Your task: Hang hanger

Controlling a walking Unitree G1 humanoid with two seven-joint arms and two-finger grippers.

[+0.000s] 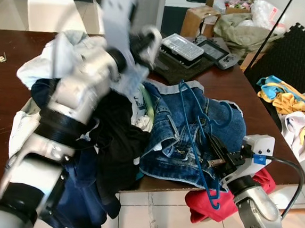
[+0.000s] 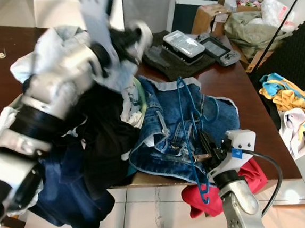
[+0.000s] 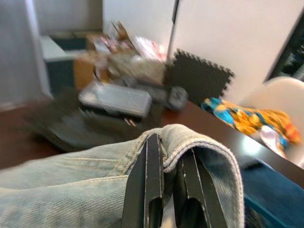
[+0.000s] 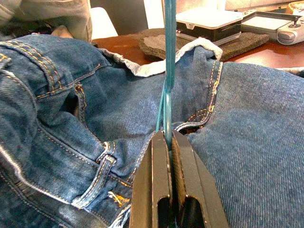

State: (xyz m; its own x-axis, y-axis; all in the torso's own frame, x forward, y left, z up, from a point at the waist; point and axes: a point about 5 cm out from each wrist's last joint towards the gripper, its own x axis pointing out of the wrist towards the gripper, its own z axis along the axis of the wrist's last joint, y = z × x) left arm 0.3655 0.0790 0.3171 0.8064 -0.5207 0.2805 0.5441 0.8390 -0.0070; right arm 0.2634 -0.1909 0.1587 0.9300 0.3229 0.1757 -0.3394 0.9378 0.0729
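A blue wire hanger point(image 1: 196, 134) lies across dark blue jeans point(image 1: 178, 127) on the brown table point(image 1: 0, 84). One corner of it hangs past the front edge near a red cloth point(image 1: 208, 204). My right gripper point(image 1: 215, 158) is shut on the hanger wire, seen as a thin blue hanger rod point(image 4: 167, 71) between the fingers point(image 4: 154, 180). My left gripper point(image 1: 148, 41) is raised over the clothes pile and blurred by motion. It is shut on a light blue denim garment point(image 3: 95, 175), whose hem folds over the fingers point(image 3: 152, 185).
A pile of black, navy and pale clothes point(image 1: 102, 141) covers the table's left front. Grey electronic devices point(image 1: 182, 46) and a dark mat sit at the back. Boxes and bags point(image 1: 241, 20) stand behind. A white chair point(image 1: 50, 1) is at far left, colourful clothes point(image 1: 290, 99) at right.
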